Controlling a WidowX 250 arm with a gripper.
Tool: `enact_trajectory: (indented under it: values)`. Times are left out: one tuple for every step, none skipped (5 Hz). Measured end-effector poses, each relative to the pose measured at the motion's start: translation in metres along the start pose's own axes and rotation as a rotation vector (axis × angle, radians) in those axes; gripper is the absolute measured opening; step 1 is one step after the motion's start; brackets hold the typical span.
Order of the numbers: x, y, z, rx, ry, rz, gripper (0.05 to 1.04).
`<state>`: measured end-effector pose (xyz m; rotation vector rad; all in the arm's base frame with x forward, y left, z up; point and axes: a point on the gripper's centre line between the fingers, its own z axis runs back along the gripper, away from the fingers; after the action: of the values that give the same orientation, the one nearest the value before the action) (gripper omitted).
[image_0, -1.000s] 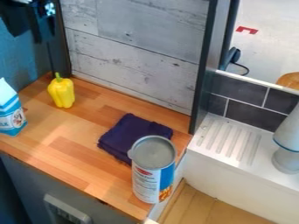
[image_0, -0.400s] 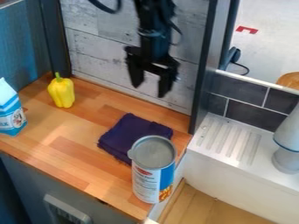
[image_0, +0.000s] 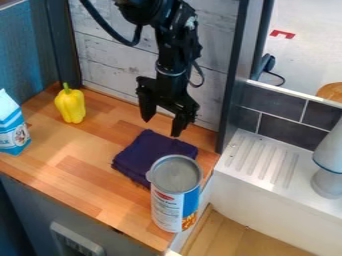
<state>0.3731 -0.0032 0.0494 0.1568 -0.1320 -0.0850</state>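
The black gripper (image_0: 161, 128) hangs open over the far part of a folded dark purple cloth (image_0: 148, 154), with nothing between its fingers. Just in front of the cloth, and partly hiding its near corner, stands an upright can (image_0: 167, 206) with a grey lid and a blue and white label. A yellow bell pepper (image_0: 71, 105) stands upright at the back left of the wooden counter (image_0: 73, 172). At the left edge is a blue and white milk carton (image_0: 12, 131).
A grey wood-plank wall (image_0: 110, 62) rises behind the counter, ending at a dark vertical post (image_0: 231, 100). To the right is a white sink with a ridged drainboard (image_0: 262, 159), where a grey-white object (image_0: 327, 181) stands.
The arm has come in from the upper left to the middle of the counter, and its gripper has since lowered toward the cloth. The cloth, can, pepper and carton have stayed in place.
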Motion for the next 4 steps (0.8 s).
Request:
enact_trajectory:
  values:
    - [0.002,-0.001,0.0,-0.001,-0.016,0.022,0.998]
    - [0.008,-0.013,-0.022,-0.008,-0.01,0.019,0.998]
    - [0.014,-0.025,-0.033,-0.043,-0.032,0.03,0.998]
    - [0.015,-0.034,-0.043,-0.098,-0.033,0.013,0.998]
